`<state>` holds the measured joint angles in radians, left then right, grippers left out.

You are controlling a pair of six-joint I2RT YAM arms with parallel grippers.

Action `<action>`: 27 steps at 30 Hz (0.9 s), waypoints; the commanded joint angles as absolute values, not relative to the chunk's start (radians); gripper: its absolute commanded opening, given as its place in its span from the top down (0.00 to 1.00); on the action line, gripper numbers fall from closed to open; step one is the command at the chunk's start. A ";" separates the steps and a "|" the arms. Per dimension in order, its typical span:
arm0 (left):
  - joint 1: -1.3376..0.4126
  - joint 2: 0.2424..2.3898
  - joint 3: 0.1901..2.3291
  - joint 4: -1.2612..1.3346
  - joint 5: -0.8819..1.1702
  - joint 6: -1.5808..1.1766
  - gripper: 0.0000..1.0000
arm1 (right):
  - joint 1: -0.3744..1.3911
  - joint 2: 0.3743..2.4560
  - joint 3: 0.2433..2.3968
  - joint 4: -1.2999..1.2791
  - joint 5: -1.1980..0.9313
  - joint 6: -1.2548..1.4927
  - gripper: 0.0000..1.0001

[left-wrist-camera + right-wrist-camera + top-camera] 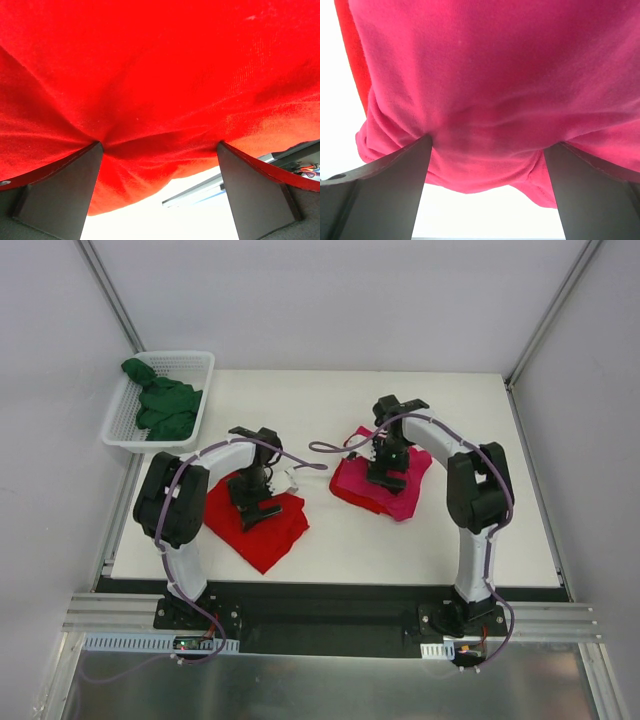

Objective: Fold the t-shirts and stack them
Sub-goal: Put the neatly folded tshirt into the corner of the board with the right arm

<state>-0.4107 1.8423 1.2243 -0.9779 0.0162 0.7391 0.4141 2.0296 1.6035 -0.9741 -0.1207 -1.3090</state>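
Left gripper (160,145) on red shirt (165,75), right gripper (487,137) on pink shirt (495,65) — jaws wide apart, pressing cloth. Risk: closing pinches extra layers — folds bunch.

Bright, even light fills the top view, with faint shadows on the table (430,540). Up close, the red shirt (160,75) and pink shirt (495,75) look soft, the background behind them blown out white.

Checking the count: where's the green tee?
Top view: the dark green t-shirt lies bunched in the white basket at the far-left corner of the table.
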 commanded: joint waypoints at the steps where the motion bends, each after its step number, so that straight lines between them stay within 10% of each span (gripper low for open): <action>1: -0.371 1.802 1.190 -1.040 -0.037 0.707 0.01 | 0.446 2.075 1.695 -1.012 -0.182 -1.476 0.04; 27: -0.252 1.855 1.183 -1.045 -0.083 0.640 0.01 | 0.569 2.198 1.887 -1.032 -0.207 -1.496 0.04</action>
<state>-0.2665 1.8462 1.1847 -1.0046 -0.0635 0.6537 0.5350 2.1895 1.8481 -0.9924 -0.1242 -1.5356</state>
